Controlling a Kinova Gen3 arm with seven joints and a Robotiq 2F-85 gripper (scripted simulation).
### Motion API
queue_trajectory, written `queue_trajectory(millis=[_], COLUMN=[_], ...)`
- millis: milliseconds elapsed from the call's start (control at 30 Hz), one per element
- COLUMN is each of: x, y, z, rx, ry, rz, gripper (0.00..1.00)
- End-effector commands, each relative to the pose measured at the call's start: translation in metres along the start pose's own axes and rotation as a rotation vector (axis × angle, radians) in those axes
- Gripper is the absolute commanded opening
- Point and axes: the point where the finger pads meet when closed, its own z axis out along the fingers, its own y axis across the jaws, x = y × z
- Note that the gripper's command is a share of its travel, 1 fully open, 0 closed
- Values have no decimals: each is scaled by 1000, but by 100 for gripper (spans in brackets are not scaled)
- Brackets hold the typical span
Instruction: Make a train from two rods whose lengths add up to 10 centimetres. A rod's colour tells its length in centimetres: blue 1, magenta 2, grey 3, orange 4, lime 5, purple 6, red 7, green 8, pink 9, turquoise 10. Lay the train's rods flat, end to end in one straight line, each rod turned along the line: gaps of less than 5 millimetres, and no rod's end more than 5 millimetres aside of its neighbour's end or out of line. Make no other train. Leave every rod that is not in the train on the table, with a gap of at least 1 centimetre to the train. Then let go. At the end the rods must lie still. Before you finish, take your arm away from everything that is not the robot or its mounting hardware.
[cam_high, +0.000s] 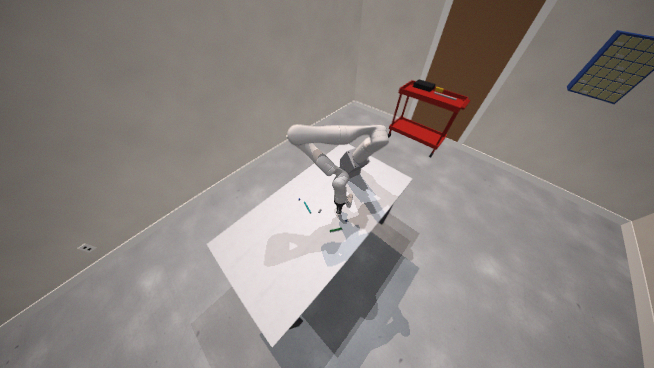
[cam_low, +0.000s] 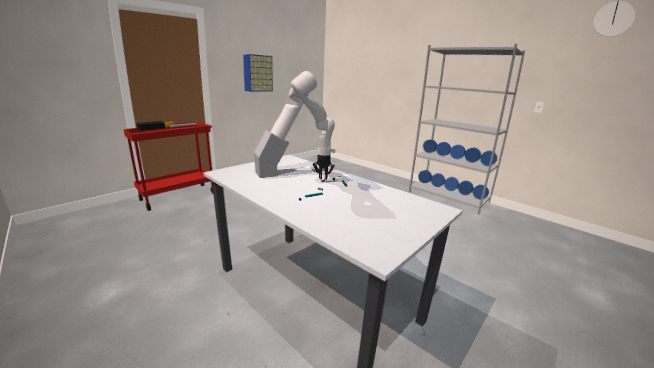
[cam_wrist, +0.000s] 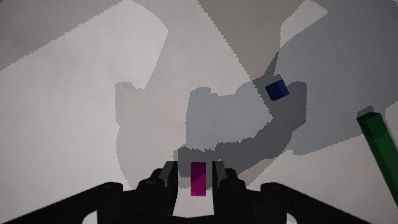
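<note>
My gripper (cam_wrist: 195, 175) is low over the white table, near the arm's base, and also shows in the exterior view (cam_low: 323, 177). Its fingers stand a little apart. A short magenta rod (cam_wrist: 198, 178) lies between them, with a small gap on each side. A long green rod (cam_wrist: 382, 150) lies to the right in the wrist view, apart from the magenta rod; it also shows in the top and exterior views (cam_high: 336, 230) (cam_low: 344, 183). A small blue rod (cam_wrist: 276, 90) lies ahead of the fingers.
A turquoise rod (cam_high: 307, 207) (cam_low: 313, 194) lies further out on the table, with another small blue rod (cam_low: 300, 199) by its end and a short grey rod (cam_low: 320, 188) nearby. The arm's base (cam_low: 270, 155) stands at the table's back.
</note>
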Motion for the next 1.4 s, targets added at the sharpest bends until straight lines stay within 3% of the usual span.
queue_trajectory(millis=[0,333,733,767,1367], x=[-4,-3,-3,-3,-3], y=[2,2,2,2,2], z=[-13,-66,-81,-81,-81], rx=[-7,-7,-7,-7,-7], ry=[-10,-10,-10,-10,-10], rz=[-3,-3,-3,-3,-3], gripper=[24,24,24,100,100])
